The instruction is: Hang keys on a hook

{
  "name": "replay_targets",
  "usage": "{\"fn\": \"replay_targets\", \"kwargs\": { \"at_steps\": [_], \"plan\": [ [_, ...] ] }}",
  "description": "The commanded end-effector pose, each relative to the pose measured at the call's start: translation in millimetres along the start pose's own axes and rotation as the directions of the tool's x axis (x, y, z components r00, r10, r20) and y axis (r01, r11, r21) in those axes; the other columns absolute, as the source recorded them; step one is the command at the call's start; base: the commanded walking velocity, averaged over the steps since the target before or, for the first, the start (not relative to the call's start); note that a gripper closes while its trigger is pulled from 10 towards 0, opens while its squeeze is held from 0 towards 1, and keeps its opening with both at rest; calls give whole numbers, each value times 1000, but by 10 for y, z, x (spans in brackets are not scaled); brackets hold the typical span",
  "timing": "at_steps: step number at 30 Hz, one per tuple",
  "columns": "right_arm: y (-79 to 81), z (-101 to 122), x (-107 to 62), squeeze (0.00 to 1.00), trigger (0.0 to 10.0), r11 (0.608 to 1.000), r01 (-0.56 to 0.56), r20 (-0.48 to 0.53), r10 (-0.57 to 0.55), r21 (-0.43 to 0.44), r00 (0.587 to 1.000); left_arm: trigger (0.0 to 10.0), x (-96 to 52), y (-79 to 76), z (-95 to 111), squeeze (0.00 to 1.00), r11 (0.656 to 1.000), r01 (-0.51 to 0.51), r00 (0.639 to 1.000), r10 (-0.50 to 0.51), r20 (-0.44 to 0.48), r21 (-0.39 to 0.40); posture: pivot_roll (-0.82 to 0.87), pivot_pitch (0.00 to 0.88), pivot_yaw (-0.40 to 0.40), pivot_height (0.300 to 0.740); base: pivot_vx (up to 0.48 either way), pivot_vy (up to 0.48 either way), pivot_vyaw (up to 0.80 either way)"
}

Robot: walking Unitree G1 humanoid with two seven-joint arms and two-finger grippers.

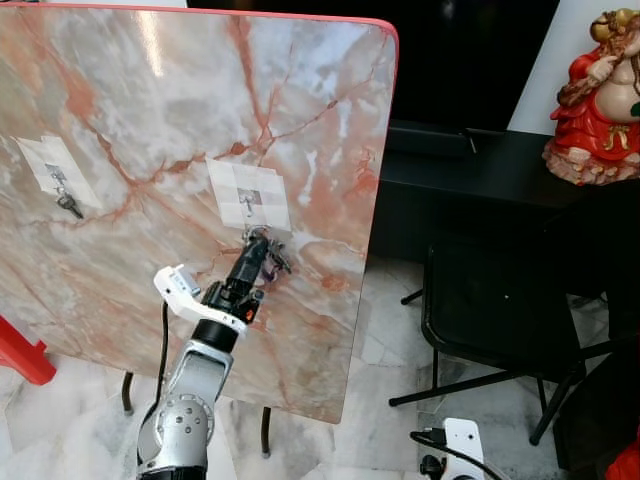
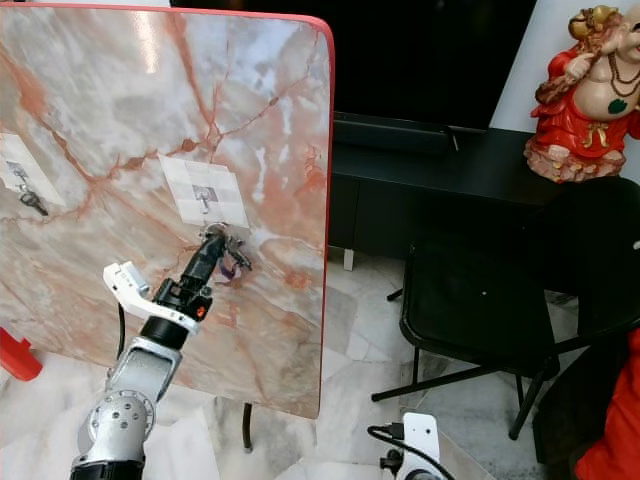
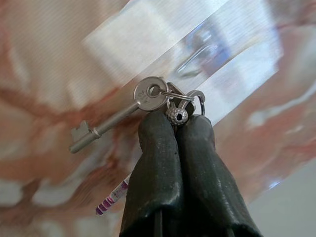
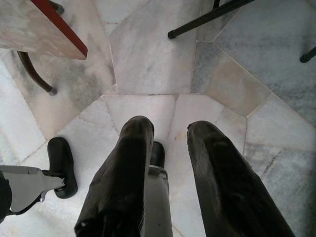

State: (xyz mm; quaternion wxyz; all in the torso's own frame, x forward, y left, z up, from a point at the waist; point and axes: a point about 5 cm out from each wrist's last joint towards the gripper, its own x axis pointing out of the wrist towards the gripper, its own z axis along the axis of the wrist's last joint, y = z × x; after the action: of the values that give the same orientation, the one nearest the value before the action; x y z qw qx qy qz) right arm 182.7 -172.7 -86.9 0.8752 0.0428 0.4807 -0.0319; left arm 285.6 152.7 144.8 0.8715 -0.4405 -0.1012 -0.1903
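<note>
- I have the left gripper (image 1: 262, 243) raised to the marble board (image 1: 120, 120), its fingers pressed together on the keys (image 3: 168, 101) just below the hook (image 1: 249, 203).
- The pinch sits on the ring cluster, by a small studded bead (image 3: 176, 115); the bunch pokes out past the fingertips.
- The bunch looks light and mostly metal to me: stiff parts, loosely linked, so I expect it to swing and jangle with any wrist motion.
- The smooth steel could slip between the pads, I think, so holding at the ring and bead seems better than holding a blade.
- The ring is the part to take over the hook; I judge the present grip leaves only a small arc of it free.
- In the left wrist view the long key (image 3: 116, 117) sticks out sideways from the fingers, its round bow at the ring and its bit end furthest from the gripper.
- Its long axis runs roughly across the finger line, lying close along the board's face rather than hanging straight down.
- A striped purple tag (image 3: 112, 199) trails back beside the fingers.
- A second hook (image 1: 62, 185) further left on the board already carries something dark.
- The right gripper (image 4: 168, 163) hangs idle over the floor tiles, fingers spread, holding nothing.
</note>
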Motion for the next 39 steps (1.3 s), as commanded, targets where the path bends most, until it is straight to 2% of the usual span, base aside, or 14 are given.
{"fn": "replay_targets", "kwargs": {
  "at_steps": [1, 11, 28, 39],
  "plan": [
    [2, 4, 2, 0, 10000, 1000, 0, -6, 0, -4, 1000, 10000, 39, -87, 69, 0, 998, 55, 998, -55, 21, 16, 64, 31, -15, 740, 0, 0, 0],
    [4, 5, 2, 0, 10000, 1000, -1, -5, 1, -4, 1000, 10000, 33, -111, 83, 0, 998, 66, 998, -66, 22, 14, 64, 31, -15, 740, 0, 0, 0],
    [4, 1, 2, 0, 10000, 1000, -1, -10, 1, -10, 1000, 10000, 46, -15, 130, 0, 1000, -23, 998, 23, 65, 2, 63, 30, -16, 740, 0, 0, 0],
    [8, 2, 3, 0, 10000, 1000, -1, -11, 0, -11, 1000, 10000, 132, -45, 113, 0, 1000, -20, 997, 21, 73, -21, 61, 30, -15, 740, 0, 0, 0]
  ]
}}
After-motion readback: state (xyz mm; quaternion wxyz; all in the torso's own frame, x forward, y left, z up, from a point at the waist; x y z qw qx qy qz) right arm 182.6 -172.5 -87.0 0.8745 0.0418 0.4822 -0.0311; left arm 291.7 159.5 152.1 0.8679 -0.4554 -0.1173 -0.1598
